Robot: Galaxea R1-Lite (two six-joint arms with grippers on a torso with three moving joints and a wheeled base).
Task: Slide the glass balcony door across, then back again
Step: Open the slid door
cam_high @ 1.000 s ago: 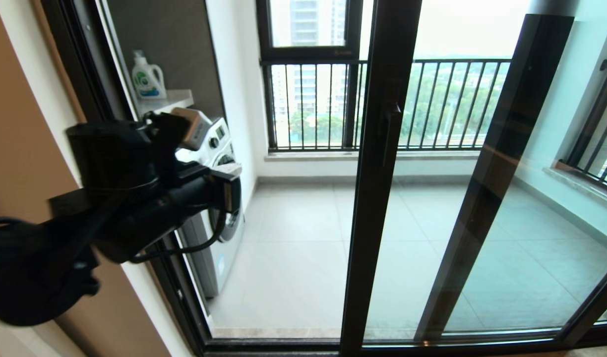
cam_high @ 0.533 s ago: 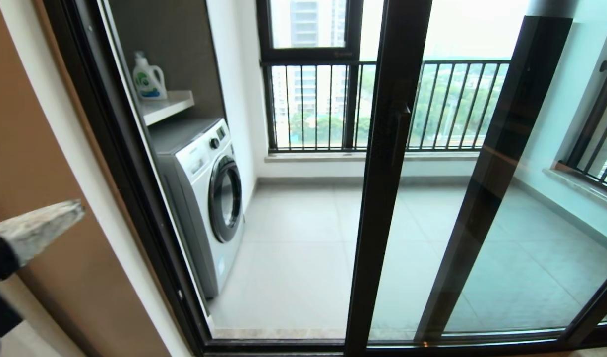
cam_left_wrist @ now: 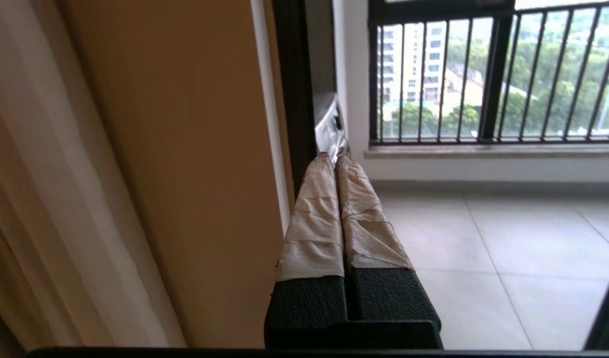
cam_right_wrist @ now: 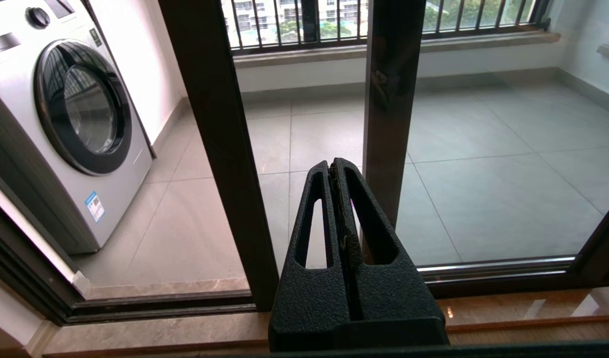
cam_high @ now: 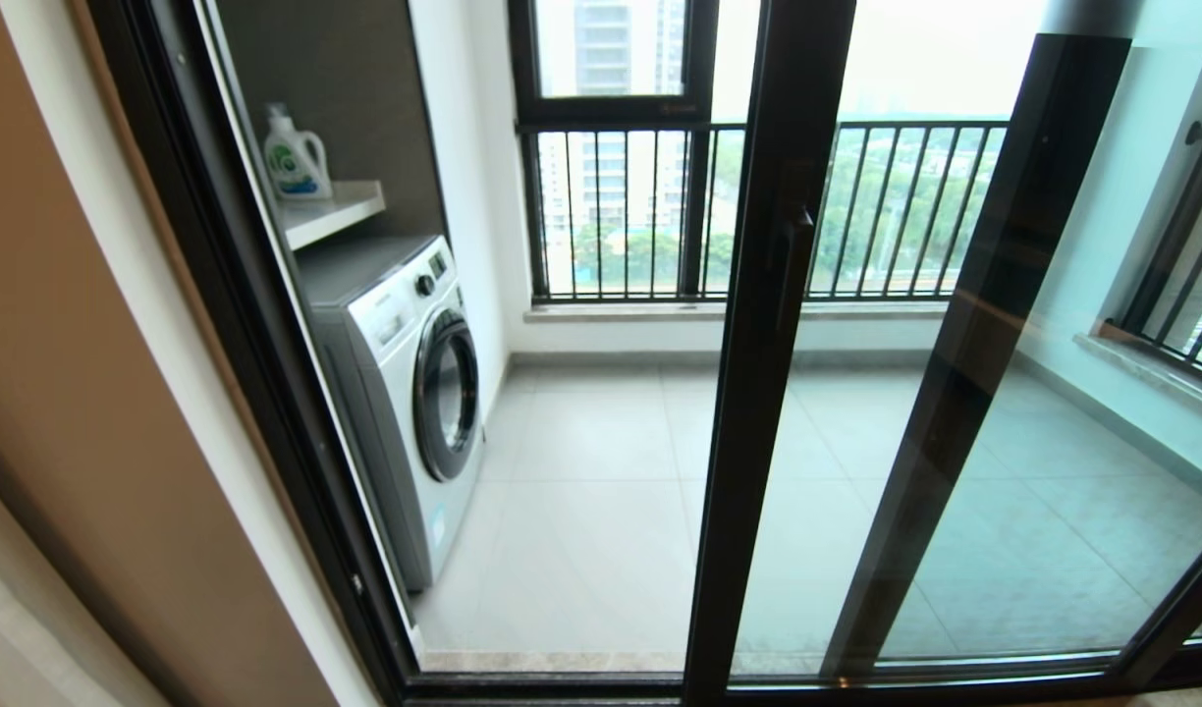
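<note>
The glass balcony door stands partly slid open, its dark upright in the middle of the head view with the small lever handle on it. The doorway is open to the left of that upright. Neither gripper shows in the head view. In the left wrist view my left gripper is shut, its tape-wrapped fingers empty beside the brown wall, away from the door. In the right wrist view my right gripper is shut and empty, low near the floor track, just in front of the door's upright.
A white washing machine stands inside the balcony at the left, under a shelf with a detergent bottle. The matching handle-less panel's upright is to the right. A railed window is at the back. The brown wall and outer door frame bound the left.
My left arm, which filled the left of the head view, has drawn back out of it. The door's upright shifted slightly to the right, then stayed still.
</note>
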